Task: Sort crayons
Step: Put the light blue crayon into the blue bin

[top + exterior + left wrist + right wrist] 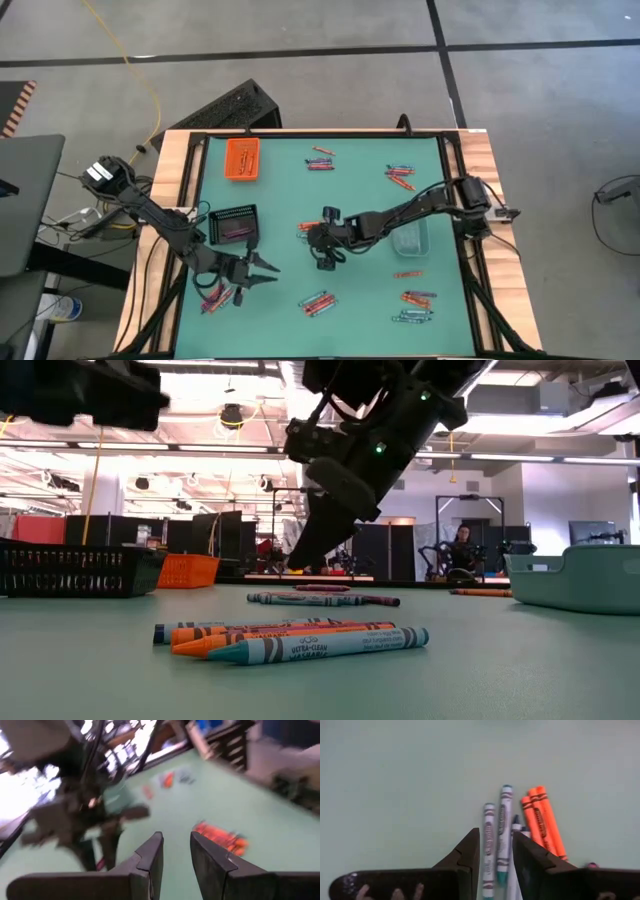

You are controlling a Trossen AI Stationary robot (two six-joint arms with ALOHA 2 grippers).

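My right gripper point(495, 855), fingers narrowly parted over thin blue paper-wrapped crayons point(497, 840) just left of the clear plastic tray point(410, 240), holds nothing I can confirm; I should pinch one crayon, avoiding orange neighbours.

left arm: reaches in from the worktop's left edge, elbow bent | left tool point(262, 272): near the front-left, fingers point(150, 857) parted by a narrow gap, nothing between them | right arm: stretched from the right edge toward the centre | right tool point(325, 250): pointing down, fingers point(467, 852) narrowly apart, hold unclear
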